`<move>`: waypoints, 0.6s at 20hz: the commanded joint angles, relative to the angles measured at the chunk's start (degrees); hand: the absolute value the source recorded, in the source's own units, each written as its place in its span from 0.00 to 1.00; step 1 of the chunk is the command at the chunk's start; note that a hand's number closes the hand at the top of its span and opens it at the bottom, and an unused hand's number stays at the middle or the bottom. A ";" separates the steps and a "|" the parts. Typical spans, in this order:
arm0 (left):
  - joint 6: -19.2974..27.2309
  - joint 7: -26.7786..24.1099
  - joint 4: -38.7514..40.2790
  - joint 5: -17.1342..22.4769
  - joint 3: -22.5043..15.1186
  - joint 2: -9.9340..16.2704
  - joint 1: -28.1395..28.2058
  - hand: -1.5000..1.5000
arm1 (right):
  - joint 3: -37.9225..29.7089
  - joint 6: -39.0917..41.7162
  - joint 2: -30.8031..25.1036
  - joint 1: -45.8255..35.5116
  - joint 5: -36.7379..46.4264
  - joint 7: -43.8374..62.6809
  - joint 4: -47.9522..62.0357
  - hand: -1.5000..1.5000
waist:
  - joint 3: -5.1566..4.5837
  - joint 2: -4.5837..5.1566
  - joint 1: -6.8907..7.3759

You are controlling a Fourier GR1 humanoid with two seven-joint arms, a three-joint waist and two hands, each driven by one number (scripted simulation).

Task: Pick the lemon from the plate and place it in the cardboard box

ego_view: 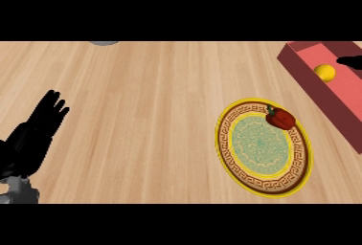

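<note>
Inside the box lies the lemon, a pepper on the plate; left hand fingers straight; right hand's fingers unclear.

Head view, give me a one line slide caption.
Lemon lies in the red box; a red pepper remains on the plate.

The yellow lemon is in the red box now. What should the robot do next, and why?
Probably pull the right hand up and out of the box. The lemon already lies inside, apart from that hand, so nothing is left to carry. Only a red pepper sits on the plate, and the left hand rests open at the view's left.
</note>
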 commanded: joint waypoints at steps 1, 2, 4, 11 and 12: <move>-1.01 0.63 0.18 1.04 0.83 0.90 0.02 0.50 | -6.69 0.56 -2.05 0.74 -7.49 -2.64 -1.06 0.00 | -0.02 -0.14 -0.27; 0.02 -0.40 1.79 -0.21 1.01 0.77 -1.22 0.50 | -7.12 0.26 -2.76 -0.04 -8.03 -2.83 -0.81 0.00 | -0.04 0.01 -0.12; -0.33 0.81 -1.99 0.37 0.67 0.40 1.97 0.50 | -8.98 4.16 -5.83 4.52 -10.75 -4.65 -2.03 0.00 | -0.04 -0.27 -0.43; -1.31 -1.32 3.51 -0.11 1.27 0.97 -1.80 0.50 | -12.77 10.72 -10.93 9.98 -17.71 -7.72 -1.64 0.00 | -0.06 -0.10 -0.40; -1.72 0.07 -0.33 0.70 1.76 1.59 0.56 0.50 | -13.03 13.77 -13.20 10.50 -18.64 -7.21 -3.10 0.00 | -0.07 -0.26 -0.38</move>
